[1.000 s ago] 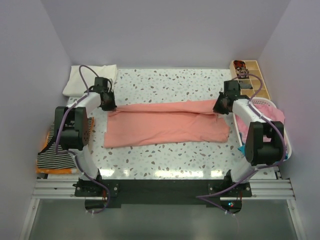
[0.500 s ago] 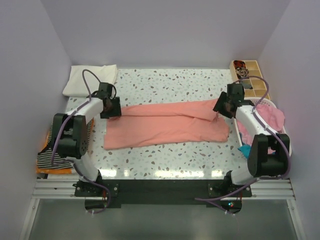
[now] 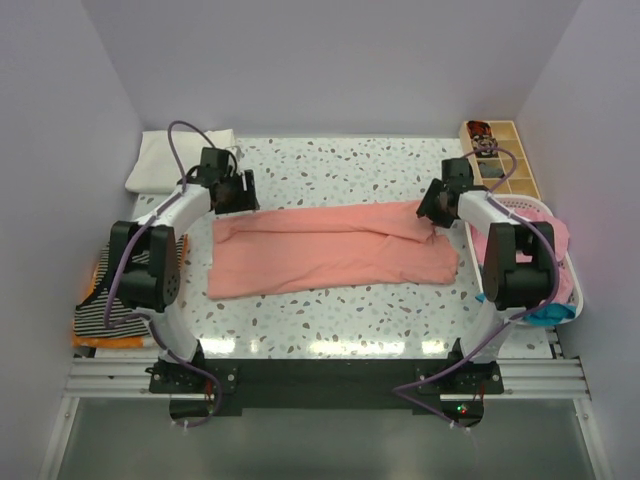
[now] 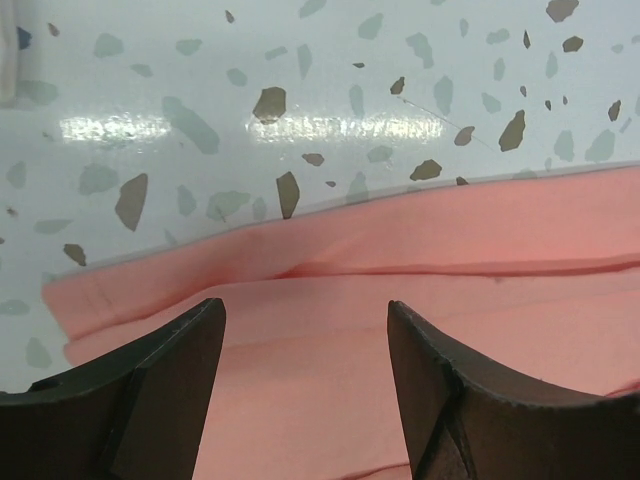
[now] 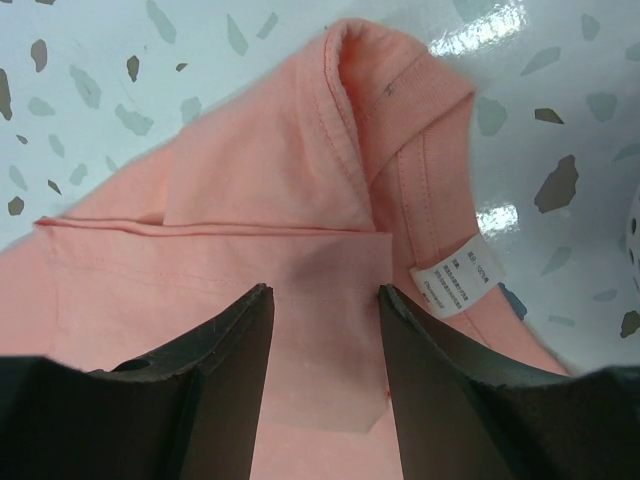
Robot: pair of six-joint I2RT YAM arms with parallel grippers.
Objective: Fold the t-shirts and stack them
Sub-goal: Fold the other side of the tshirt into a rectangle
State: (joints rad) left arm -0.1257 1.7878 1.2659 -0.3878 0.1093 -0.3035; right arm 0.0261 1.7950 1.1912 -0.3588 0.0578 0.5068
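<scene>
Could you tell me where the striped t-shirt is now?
In the top view, the striped t-shirt lies at the table's near-left edge, atop something orange, just left of the left arm.

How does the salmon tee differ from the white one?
The salmon tee is a long folded strip across mid-table; the white tee is a short, compact fold in the corner. The salmon tee shows its neck label; the white tee shows none. Both lie on the table.
</scene>
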